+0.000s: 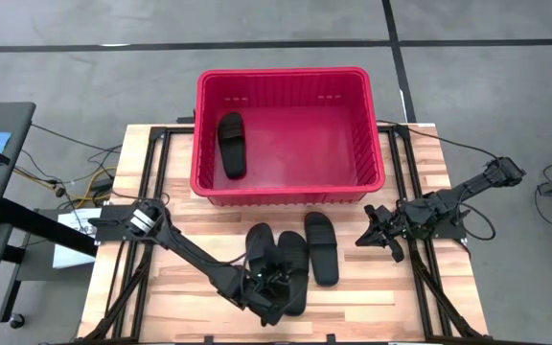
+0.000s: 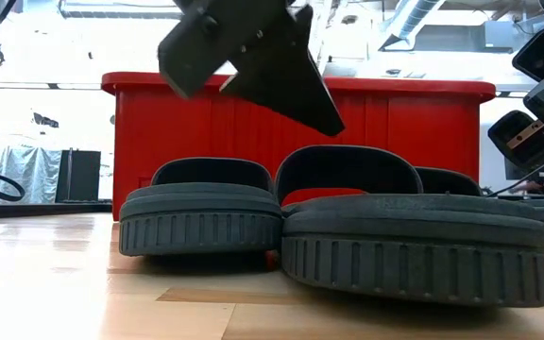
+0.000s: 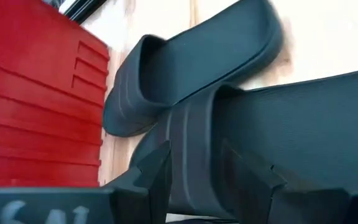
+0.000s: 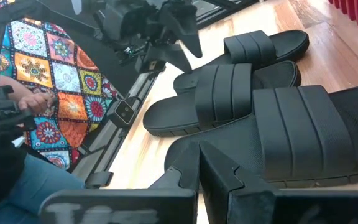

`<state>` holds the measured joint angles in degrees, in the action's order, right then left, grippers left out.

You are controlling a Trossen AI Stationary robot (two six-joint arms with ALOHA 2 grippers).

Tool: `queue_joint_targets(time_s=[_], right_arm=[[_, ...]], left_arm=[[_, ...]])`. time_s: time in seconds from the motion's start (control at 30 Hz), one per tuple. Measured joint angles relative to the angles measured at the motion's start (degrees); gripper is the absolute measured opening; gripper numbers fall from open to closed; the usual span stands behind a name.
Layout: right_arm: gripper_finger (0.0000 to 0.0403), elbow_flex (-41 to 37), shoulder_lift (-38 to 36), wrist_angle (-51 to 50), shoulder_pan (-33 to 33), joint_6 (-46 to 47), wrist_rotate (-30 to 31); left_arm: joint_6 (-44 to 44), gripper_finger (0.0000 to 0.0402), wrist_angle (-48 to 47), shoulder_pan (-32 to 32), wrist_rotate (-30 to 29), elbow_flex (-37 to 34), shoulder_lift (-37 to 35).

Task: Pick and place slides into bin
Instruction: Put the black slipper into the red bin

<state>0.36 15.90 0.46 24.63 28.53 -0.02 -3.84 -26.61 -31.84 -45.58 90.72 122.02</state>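
The red bin (image 1: 286,74) stands at the table's far middle, and one black slide (image 1: 232,144) lies flat on its floor at the left. Three black slides lie on the table in front of it, sole down: a left one (image 1: 260,247), a middle one (image 1: 293,273) and a right one (image 1: 321,247). My left gripper (image 1: 274,284) is open and hovers over the middle slide. Its fingers (image 3: 151,177) stand on either side of the slide's strap (image 3: 191,143), and the low view shows them above it. My right gripper (image 1: 370,230) is shut and empty, just right of the right slide (image 4: 316,137).
The left and middle slides lie close together and overlap in the high view. The bin's near wall (image 2: 442,123) rises right behind the slides. A person sits beyond the table's near side by a patterned cloth (image 4: 48,74). Bare wood (image 1: 161,287) lies at the near left.
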Motion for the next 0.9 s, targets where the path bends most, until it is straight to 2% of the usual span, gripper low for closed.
queue_joint_targets(time_s=[0.1,0.27,0.53,0.9], right_arm=[[0.0000,0.0,0.0,0.0,0.0,0.0,0.0],[0.0000,0.0,0.0,0.0,0.0,0.0,0.0],[0.0000,0.0,0.0,0.0,0.0,0.0,0.0],[0.0000,0.0,0.0,0.0,0.0,0.0,0.0]], left_arm=[[-0.2,0.0129,-0.9,1.0,0.4,0.0,0.0],[-0.5,0.0129,-2.9,2.4,5.5,0.0,0.0],[-0.5,0.0129,-5.1,3.0,8.6,-0.1,0.0],[-0.5,0.0122,-5.2,4.3,9.5,-0.7,0.0]])
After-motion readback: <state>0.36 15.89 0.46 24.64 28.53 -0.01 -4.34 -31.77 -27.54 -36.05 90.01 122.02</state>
